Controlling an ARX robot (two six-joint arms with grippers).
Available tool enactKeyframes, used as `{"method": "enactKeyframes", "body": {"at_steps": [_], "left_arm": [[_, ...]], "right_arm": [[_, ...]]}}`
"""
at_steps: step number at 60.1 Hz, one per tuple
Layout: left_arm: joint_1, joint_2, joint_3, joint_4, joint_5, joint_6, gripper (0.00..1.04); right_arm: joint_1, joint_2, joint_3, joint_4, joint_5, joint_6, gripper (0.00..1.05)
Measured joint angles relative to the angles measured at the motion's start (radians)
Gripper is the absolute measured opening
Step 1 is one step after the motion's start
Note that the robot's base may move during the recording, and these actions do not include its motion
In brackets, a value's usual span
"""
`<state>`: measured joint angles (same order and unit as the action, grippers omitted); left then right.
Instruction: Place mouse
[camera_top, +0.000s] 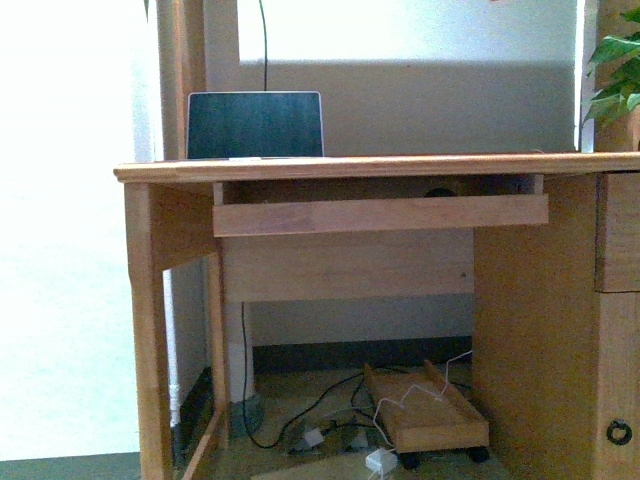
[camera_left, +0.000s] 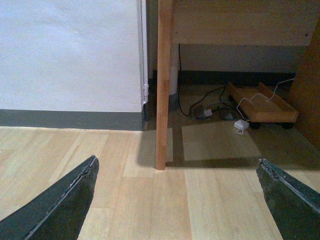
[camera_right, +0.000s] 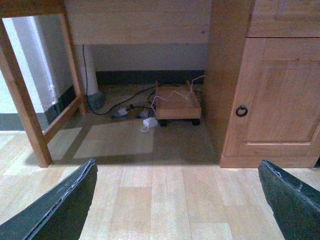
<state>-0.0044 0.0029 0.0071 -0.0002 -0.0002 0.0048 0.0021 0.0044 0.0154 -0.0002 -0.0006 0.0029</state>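
Observation:
In the front view only the dark domed top of the mouse (camera_top: 438, 192) peeks over the front rail of the pull-out tray (camera_top: 380, 214), under the desk top (camera_top: 360, 166). Neither arm shows in that view. My left gripper (camera_left: 177, 162) is open and empty, low over the wooden floor in front of the desk's left leg (camera_left: 163, 85). My right gripper (camera_right: 177, 163) is open and empty, low over the floor facing the space under the desk. The mouse shows in neither wrist view.
A laptop (camera_top: 255, 125) stands open on the desk at the back left. A cupboard door with a ring handle (camera_right: 242, 111) is on the right. A low wheeled wooden stand (camera_right: 176, 106) and cables (camera_right: 125, 105) lie under the desk. A plant (camera_top: 615, 70) is at the right.

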Motion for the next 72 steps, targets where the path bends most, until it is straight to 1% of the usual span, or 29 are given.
{"method": "enactKeyframes", "body": {"at_steps": [72], "left_arm": [[0.0,0.0,0.0,0.0,0.0,0.0,0.97]], "right_arm": [[0.0,0.0,0.0,0.0,0.0,0.0,0.97]]}}
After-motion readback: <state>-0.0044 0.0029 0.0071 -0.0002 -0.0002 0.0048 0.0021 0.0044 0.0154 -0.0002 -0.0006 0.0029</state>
